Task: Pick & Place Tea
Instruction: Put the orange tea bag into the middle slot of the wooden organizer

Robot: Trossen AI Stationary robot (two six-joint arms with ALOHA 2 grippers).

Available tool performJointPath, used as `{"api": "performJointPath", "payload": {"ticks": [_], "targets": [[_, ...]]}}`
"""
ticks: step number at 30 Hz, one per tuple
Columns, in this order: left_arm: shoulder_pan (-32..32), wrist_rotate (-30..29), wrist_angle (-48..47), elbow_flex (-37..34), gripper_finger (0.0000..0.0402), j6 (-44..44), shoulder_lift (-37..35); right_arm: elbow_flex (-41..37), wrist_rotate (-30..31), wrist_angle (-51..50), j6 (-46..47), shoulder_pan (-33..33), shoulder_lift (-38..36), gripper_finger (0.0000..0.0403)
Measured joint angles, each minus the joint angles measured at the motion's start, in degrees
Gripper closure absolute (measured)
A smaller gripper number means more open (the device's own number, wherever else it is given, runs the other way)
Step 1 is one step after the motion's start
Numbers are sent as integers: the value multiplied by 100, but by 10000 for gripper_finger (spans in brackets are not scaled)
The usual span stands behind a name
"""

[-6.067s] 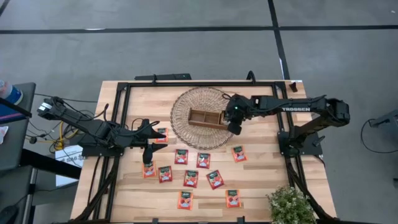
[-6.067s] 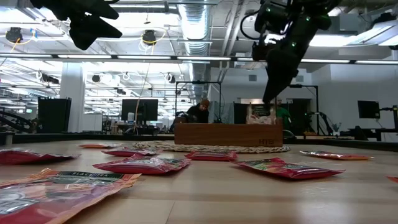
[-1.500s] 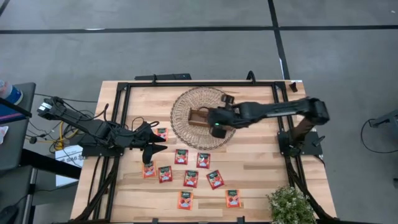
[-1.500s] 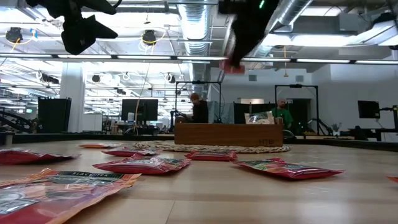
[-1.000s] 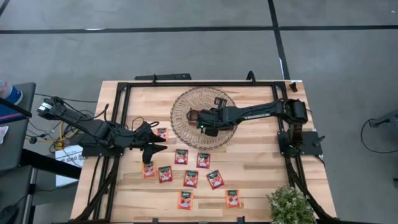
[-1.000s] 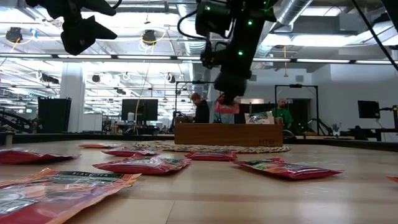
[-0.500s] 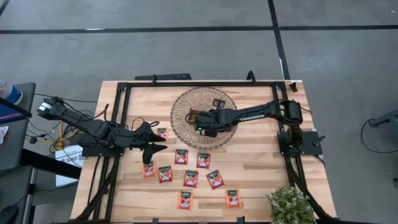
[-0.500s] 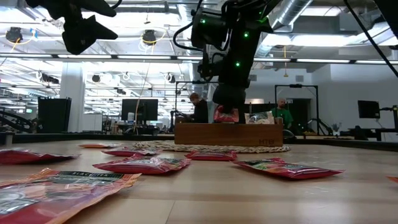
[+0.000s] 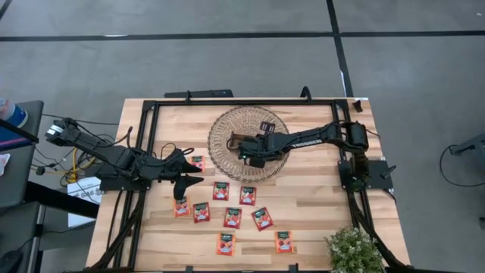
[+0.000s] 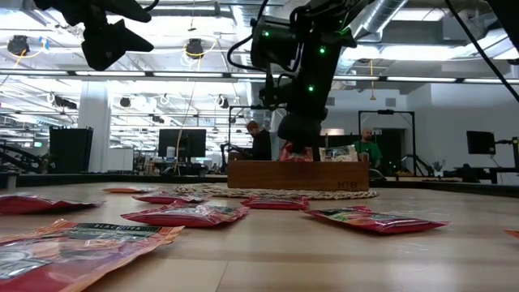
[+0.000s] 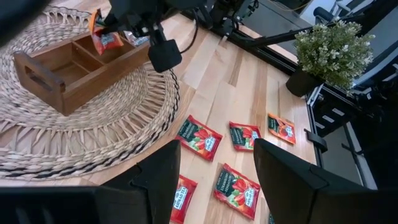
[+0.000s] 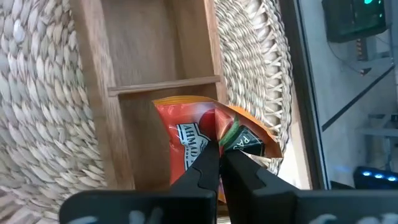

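The right tool [image 12: 219, 155] was found over the wooden tray [image 9: 244, 142], which sat on the round woven mat [image 9: 220, 144] at the back of the worktop [image 9: 318, 205]. Its fingers were closed tight on a red-orange tea sachet [image 12: 199, 146], pinched at the upper edge, with the sachet hanging into a compartment of the tray next to a divider. In the low view the same sachet [image 10: 293, 152] was seen only as a red edge above the tray's front wall, directly under the right tool [image 10: 298, 139]. A second sachet [image 10: 336, 153], pale in colour, was seen standing in the tray to the side of the first. The left tool [image 9: 182, 176] was held above the worktop on the near-left side of the mat, well apart from the tray, with its fingers [image 11: 155, 180] spread wide and nothing between them. The loose tea sachets [image 9: 233, 218] were lying flat on the worktop in front of the mat, one [image 9: 198, 162] just beside the mat's left edge near the left tool and the others scattered in rough rows nearer the front edge. A small potted plant [image 9: 352, 249] was noted at the front-right corner of the worktop, well apart from the mat.
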Motion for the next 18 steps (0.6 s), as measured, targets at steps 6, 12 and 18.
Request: {"api": "performJointPath", "payload": {"ticks": [6,12,18], "targets": [[0,-2,0,0,205,0,0,0,-1,13,4,-6,0,400],[0,0,0,0,205,-2,0,0,-105,18,61,-46,0,385],[1,0,0,0,205,-2,0,0,-362,34,61,-134,0,366]]}}
